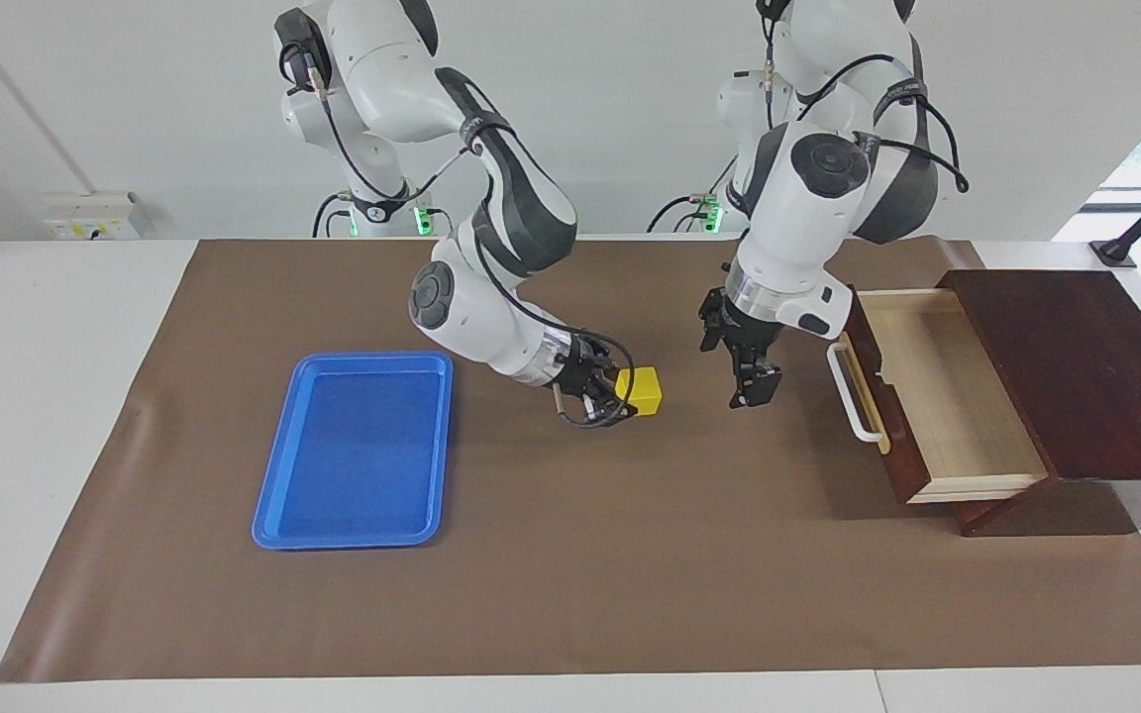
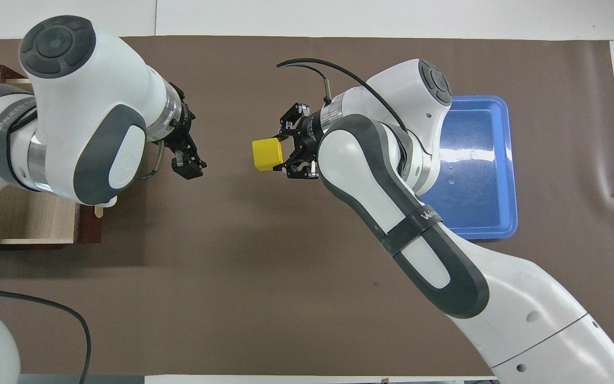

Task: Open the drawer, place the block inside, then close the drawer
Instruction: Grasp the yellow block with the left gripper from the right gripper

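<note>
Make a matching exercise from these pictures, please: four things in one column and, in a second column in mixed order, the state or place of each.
Things
1. drawer
2. yellow cube
3. blue tray
4. left hand

States or places
A. held in the right hand
B. pulled open, nothing inside
C. over the brown mat, holding nothing, between cube and drawer handle
D. lying empty toward the right arm's end of the table

Pairs: 1-B, 2-A, 3-D, 4-C
</note>
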